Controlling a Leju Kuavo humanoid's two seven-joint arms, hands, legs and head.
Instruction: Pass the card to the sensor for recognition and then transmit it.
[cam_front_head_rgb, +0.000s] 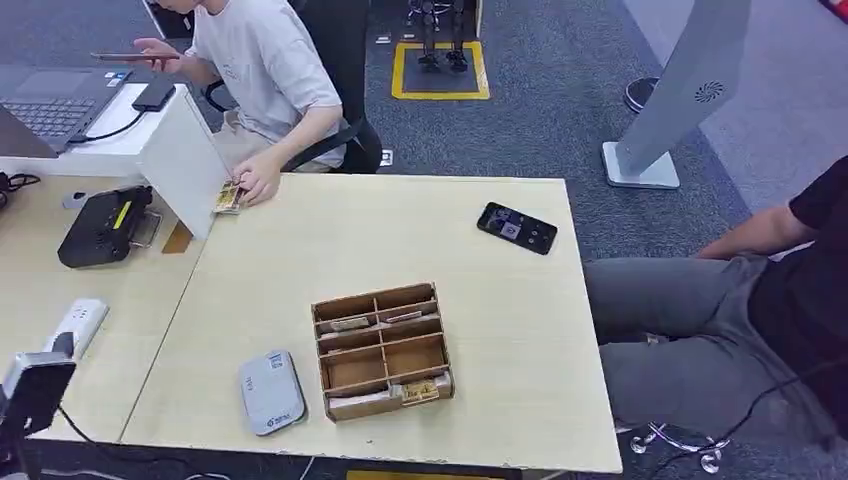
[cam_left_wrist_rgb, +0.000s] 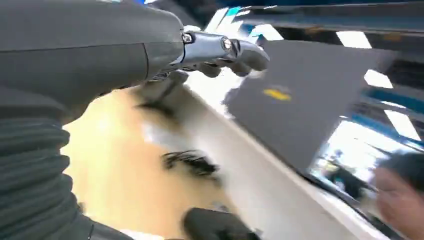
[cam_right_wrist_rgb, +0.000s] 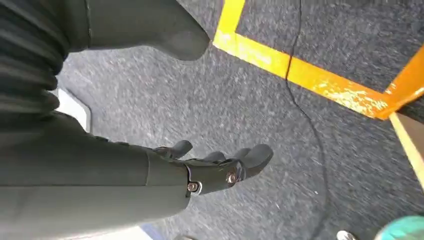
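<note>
Plywood organiser box (cam_front_head_rgb: 381, 349) sits on the pale table (cam_front_head_rgb: 500, 330), divided into compartments; taken as landmark. A card (cam_front_head_rgb: 420, 391) with yellowish print lies in the front compartment of the box, at the corner nearest the robot's right side. More cards (cam_front_head_rgb: 350, 323) rest in the rear compartments (print too small to read). Grey flat sensor pad (cam_front_head_rgb: 271, 391) lies just beside the box on the robot's left, not touching it. Black phone (cam_front_head_rgb: 516, 227) lies well beyond the box, toward the far right of the table. Beyond the box on the far left, a seated person's hand (cam_front_head_rgb: 255, 181) rests on a small card at the table edge, next to a white partition (cam_front_head_rgb: 185, 155).

Left hand (cam_left_wrist_rgb: 220, 52): fingers open and extended, nothing in them as far as the blurred wrist view shows, held over a table area away from the box. Right hand (cam_right_wrist_rgb: 220, 162): fingers apart and empty, hanging above grey carpet (cam_right_wrist_rgb: 150, 110) with yellow floor tape (cam_right_wrist_rgb: 300, 75).
</note>
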